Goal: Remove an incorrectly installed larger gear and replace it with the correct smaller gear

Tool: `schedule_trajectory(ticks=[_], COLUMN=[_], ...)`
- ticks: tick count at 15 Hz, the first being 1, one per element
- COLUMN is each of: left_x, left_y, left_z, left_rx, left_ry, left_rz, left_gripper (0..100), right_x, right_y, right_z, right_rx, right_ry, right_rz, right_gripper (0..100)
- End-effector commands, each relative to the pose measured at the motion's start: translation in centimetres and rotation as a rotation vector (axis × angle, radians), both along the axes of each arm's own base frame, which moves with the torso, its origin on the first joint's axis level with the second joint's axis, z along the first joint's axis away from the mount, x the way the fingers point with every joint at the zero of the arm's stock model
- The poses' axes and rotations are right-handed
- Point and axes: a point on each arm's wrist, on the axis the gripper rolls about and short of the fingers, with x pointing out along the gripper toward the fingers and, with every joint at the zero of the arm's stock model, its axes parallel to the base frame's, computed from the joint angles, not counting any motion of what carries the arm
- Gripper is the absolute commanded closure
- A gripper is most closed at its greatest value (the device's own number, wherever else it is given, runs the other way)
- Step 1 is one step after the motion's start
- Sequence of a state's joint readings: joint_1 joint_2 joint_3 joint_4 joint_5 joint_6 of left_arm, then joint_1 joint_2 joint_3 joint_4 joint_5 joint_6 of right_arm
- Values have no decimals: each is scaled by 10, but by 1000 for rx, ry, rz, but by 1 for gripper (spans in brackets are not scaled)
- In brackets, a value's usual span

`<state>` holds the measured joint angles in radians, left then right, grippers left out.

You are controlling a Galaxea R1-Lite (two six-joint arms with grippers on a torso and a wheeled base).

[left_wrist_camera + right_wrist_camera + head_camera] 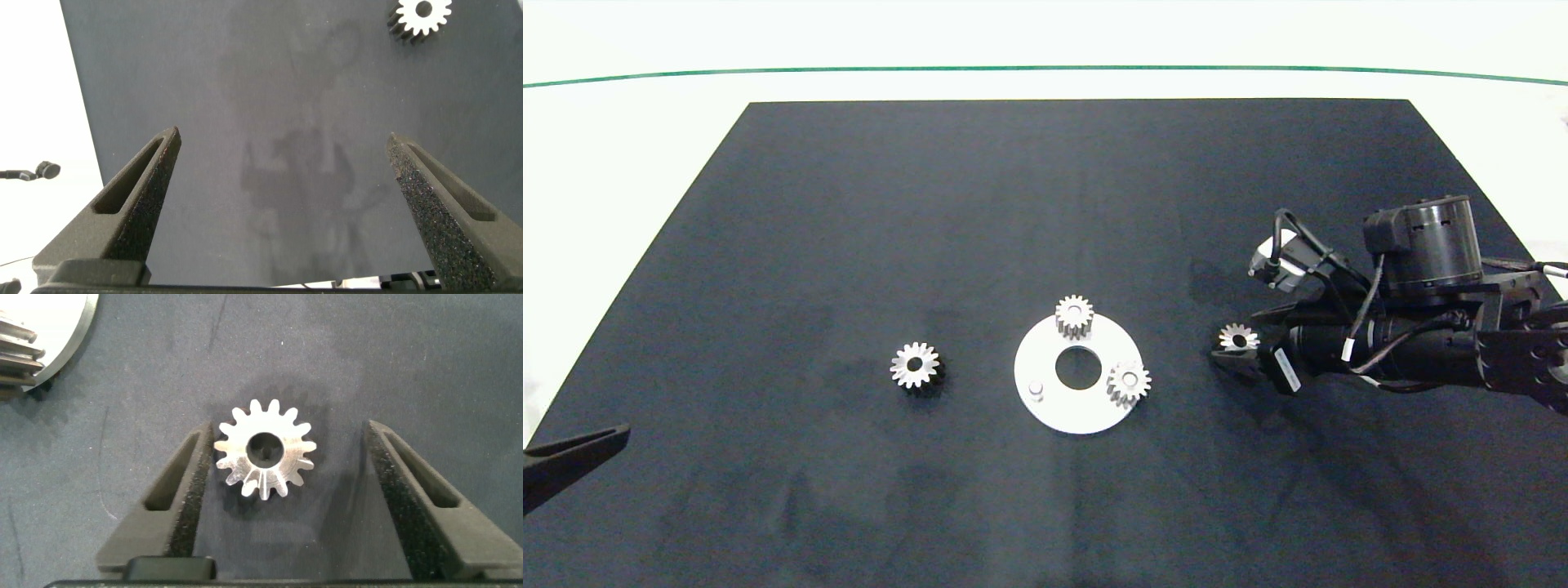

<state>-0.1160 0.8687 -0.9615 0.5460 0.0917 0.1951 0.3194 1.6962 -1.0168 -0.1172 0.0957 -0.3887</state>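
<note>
Smaller gear (265,449) between open right hand (286,469) fingers

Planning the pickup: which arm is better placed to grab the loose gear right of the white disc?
Right. Its open claw straddles the smaller gear; the left claw hangs far away at the mat's near corner.

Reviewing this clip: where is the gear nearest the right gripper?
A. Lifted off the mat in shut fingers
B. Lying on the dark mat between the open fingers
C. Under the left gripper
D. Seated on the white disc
B: the gear lies on the mat between the right gripper's spread fingers, the right-hand finger clear of its teeth.
</note>
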Motion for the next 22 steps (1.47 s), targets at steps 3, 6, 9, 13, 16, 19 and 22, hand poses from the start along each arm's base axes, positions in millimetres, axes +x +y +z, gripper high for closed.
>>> schedule_trajectory(ticks=[3,6,9,13,16,19,22], left_x=[-1,-1,-2,-1,-1,-1,-1], left_y=[0,0,0,0,0,0,0], left_z=[-1,-1,-2,-4,-4,-4,-5], left_rx=[2,1,2,3,3,3,3], left_ry=[4,1,5,11,11,13,15], left_rz=[-1,-1,-1,-1,-1,-1,-1], left_gripper=[0,0,0,0,0,0,0], right_x=[0,1,1,1,2,2,0], right_y=[1,1,1,1,1,1,1], right_z=[-1,-4,-3,-4,-4,-4,-6], right_rx=[-1,-2,-1,-1,1,1,-2], right_ry=[2,11,9,9,3,3,11], right_rz=[6,5,8,6,5,4,5], right_gripper=[38,44,50,57,63,69,75])
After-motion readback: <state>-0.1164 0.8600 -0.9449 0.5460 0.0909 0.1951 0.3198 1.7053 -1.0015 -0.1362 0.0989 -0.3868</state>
